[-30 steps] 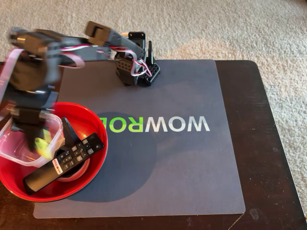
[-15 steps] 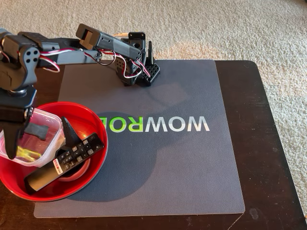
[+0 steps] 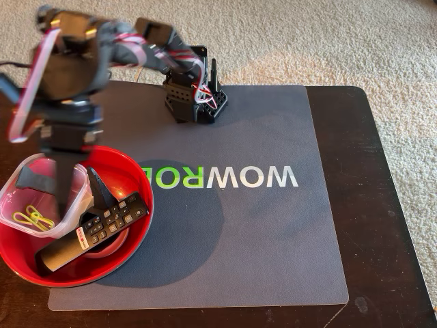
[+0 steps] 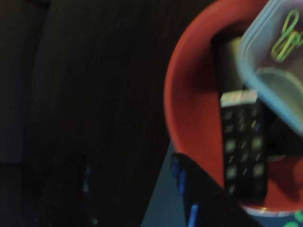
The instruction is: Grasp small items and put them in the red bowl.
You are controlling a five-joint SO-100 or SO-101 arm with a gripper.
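Observation:
The red bowl [image 3: 133, 171] sits at the left of the grey mat in the fixed view. In it lie a black remote [image 3: 95, 232] and a clear plastic container [image 3: 65, 219] holding yellow-green paper clips [image 3: 33, 217]. My gripper [image 3: 65, 184] hangs over the bowl, blurred by motion. Its jaws stand wide apart and grip nothing I can make out. In the wrist view the bowl [image 4: 189, 94], remote [image 4: 244, 142], container [image 4: 279, 75] and clips [image 4: 286, 33] fill the right side, with one dark finger [image 4: 203, 194] at the bottom.
The grey mat [image 3: 273, 239] with WOWROBO lettering [image 3: 225, 176] covers a dark wooden table [image 3: 382, 205]. The arm's base [image 3: 194, 96] stands at the mat's far edge. Beige carpet [image 3: 328, 34] lies beyond the table.

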